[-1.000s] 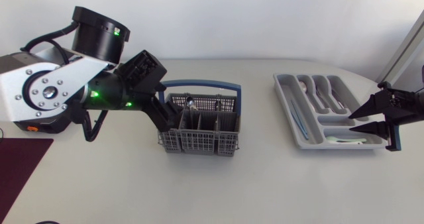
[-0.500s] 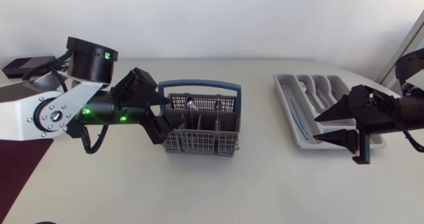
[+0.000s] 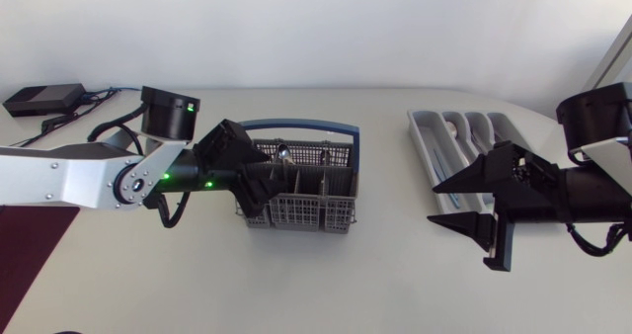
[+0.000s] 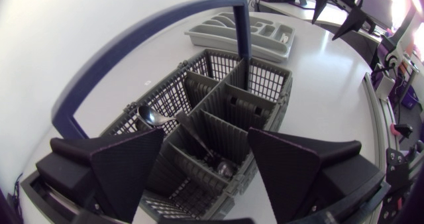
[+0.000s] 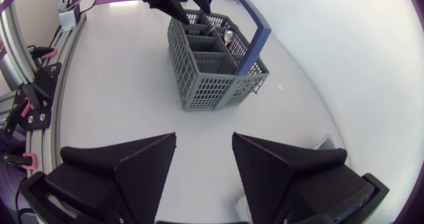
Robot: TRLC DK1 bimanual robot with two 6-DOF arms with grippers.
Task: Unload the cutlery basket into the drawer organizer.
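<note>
— Where's the left hand (image 3: 262,191)?
— Over the left end of the basket (image 3: 314,213), fingers spread wide, its arm stretched out low and level.
— And the right hand (image 3: 434,204)?
— Well right of the basket, fingers parted, tips pointing toward it.

View from your right wrist: your right gripper (image 5: 204,142), fingers spread with nothing between them, hangs over the white table (image 5: 112,85), well apart from the grey cutlery basket (image 5: 211,71) ahead. A blue handle (image 5: 257,33) arches over the basket; a spoon (image 5: 228,35) stands inside; your left gripper (image 5: 193,14) points into its far end
</note>
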